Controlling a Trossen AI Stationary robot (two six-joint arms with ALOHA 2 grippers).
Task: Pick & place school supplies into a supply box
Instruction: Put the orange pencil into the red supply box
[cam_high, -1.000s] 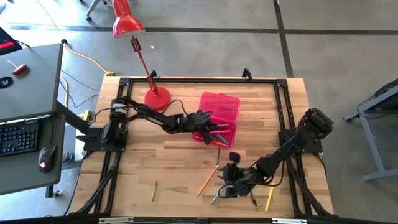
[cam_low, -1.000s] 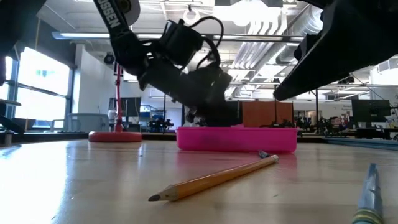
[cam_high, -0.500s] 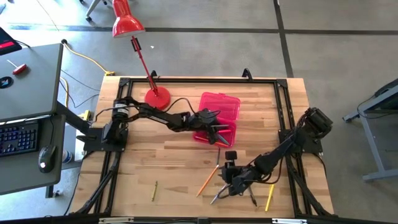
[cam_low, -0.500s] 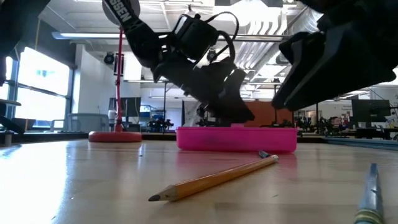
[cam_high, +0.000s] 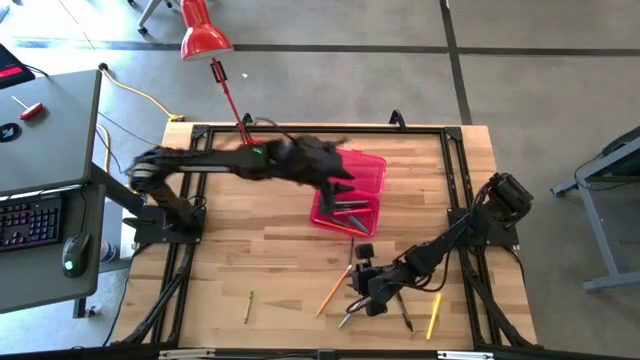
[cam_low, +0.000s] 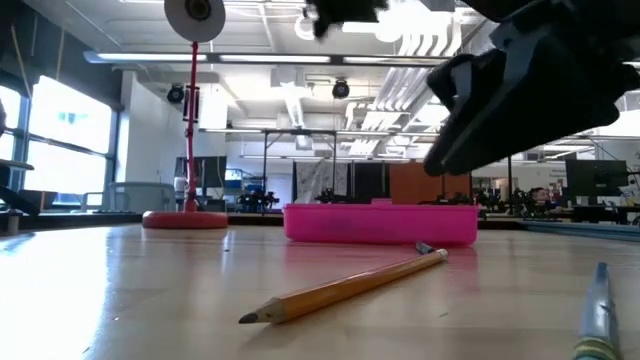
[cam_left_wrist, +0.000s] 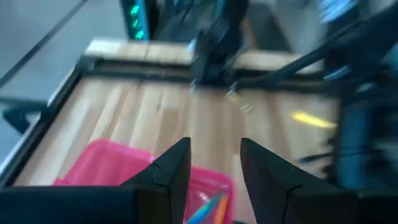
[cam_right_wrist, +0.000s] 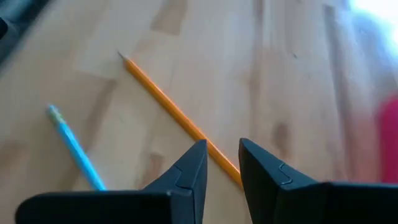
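Your right gripper (cam_right_wrist: 219, 163), jaws parted and empty, is hovering directly over the orange pencil (cam_right_wrist: 177, 117), whose long axis is crossing beneath it diagonally. Your left gripper (cam_left_wrist: 211, 163), also parted, is hanging above the pink supply box (cam_high: 350, 190), farther from the pencil.

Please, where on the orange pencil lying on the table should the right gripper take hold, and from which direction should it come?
Probably at the middle of the orange pencil, from straight above. It lies flat and bare on the table, slanting, so the fingers should close across its thin shaft. The right gripper hangs beside its upper end, fingers open. The blue pen lies apart, so it should not interfere.
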